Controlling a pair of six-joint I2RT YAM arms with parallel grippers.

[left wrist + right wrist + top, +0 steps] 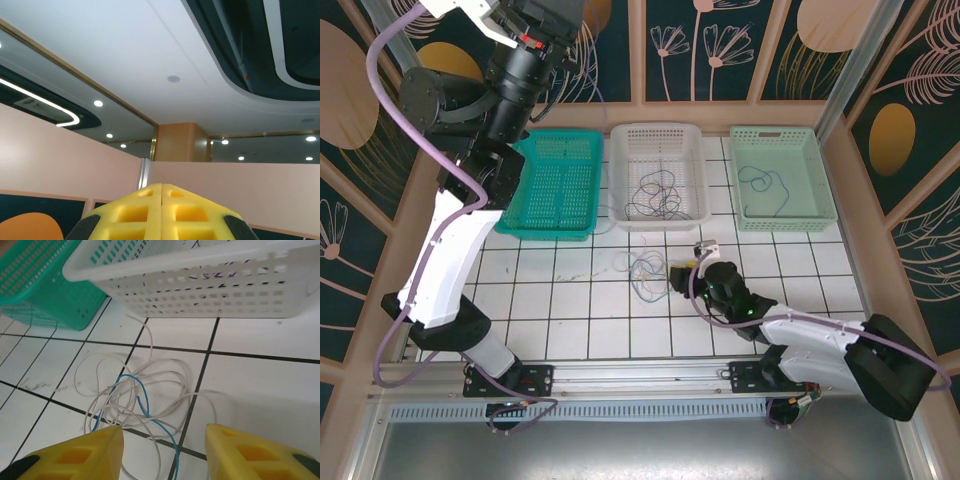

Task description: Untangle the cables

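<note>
Several cables (142,402) sit tangled on the tiles (260,390); the right gripper (165,440) hangs over them, fingers (90,455) apart and empty, lined up to grab I guess. The left gripper (161,195) is shut, empty, parked high.

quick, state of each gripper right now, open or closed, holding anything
Left gripper: closed, holding nothing.
Right gripper: open, holding nothing, just above the tangled cables.

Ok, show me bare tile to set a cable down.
Bare tile lies between the left arm and the tangle, and in front of the green basket. Crowded: the tangle at the right pincer, before the white basket.
</note>
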